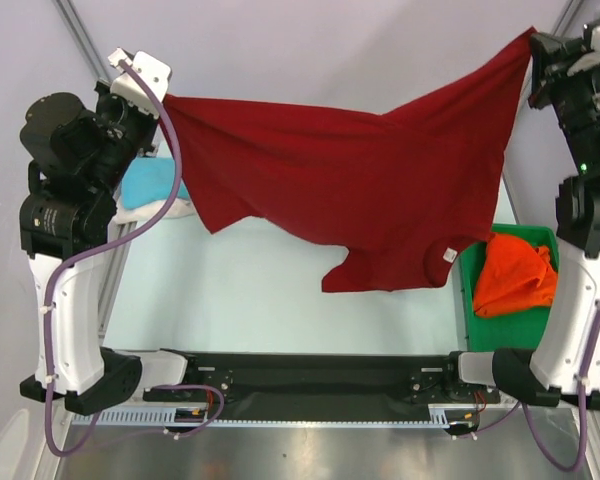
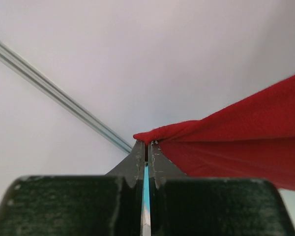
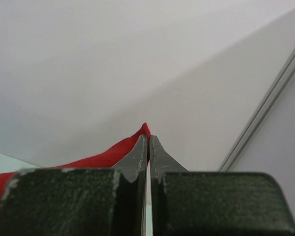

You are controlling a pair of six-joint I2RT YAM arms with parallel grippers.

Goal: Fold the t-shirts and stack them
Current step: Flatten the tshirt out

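The dark red t-shirt (image 1: 360, 190) hangs spread in the air between both raised arms, collar and white label at the bottom. My left gripper (image 1: 163, 97) is shut on its left corner; in the left wrist view (image 2: 147, 143) the red cloth (image 2: 246, 142) runs off to the right. My right gripper (image 1: 533, 40) is shut on the right corner; in the right wrist view (image 3: 148, 136) red cloth (image 3: 98, 158) shows at the tips. The bright orange t-shirt (image 1: 515, 275) lies crumpled in the green tray (image 1: 480, 290). The turquoise blue t-shirt (image 1: 152, 182) lies on the cream white one (image 1: 152, 211) at the left.
The pale table top (image 1: 250, 300) lies under the hanging shirt. The black arm mount (image 1: 320, 385) runs along the near edge. Metal frame posts (image 1: 80, 35) stand at the back corners.
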